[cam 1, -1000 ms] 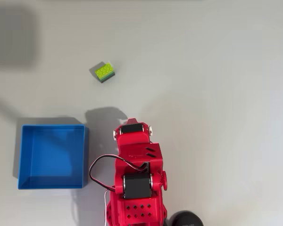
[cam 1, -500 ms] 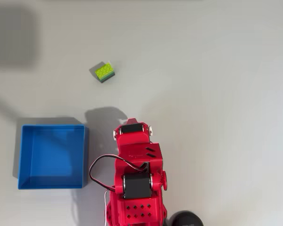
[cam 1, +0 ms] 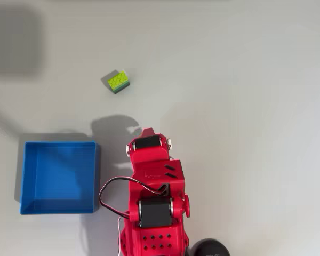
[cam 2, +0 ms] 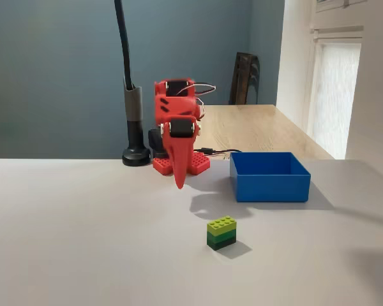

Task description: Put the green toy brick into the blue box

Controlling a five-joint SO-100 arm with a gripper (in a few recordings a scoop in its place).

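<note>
Overhead view, brick: green toy brick (cam 1: 119,81) sits alone on the pale tabletop (cam 1: 245,80), turned at a slant, well apart from everything else.
Overhead view, box: blue box (cam 1: 26,176) lies empty to the left of the arm's base, open side up, ready to receive the brick.
Overhead view, arm: red arm (cam 1: 153,197) is folded over its own base, its tip pointing toward the brick but well short of it; the fingers are hidden beneath the wrist.
Fixed view, brick: lime studs face up, the darker layer flat on the tabletop, nearer the camera than the box.
Fixed view, box: it stands right of the arm, its low walls leaving easy entry from above.
Fixed view, fingers: fingers (cam 2: 179,182) hang pointing down above the tabletop, drawn to one narrow tip, apparently closed and holding nothing.
Judgement: reach not yet made; the fingers must open before descending on the brick.
</note>
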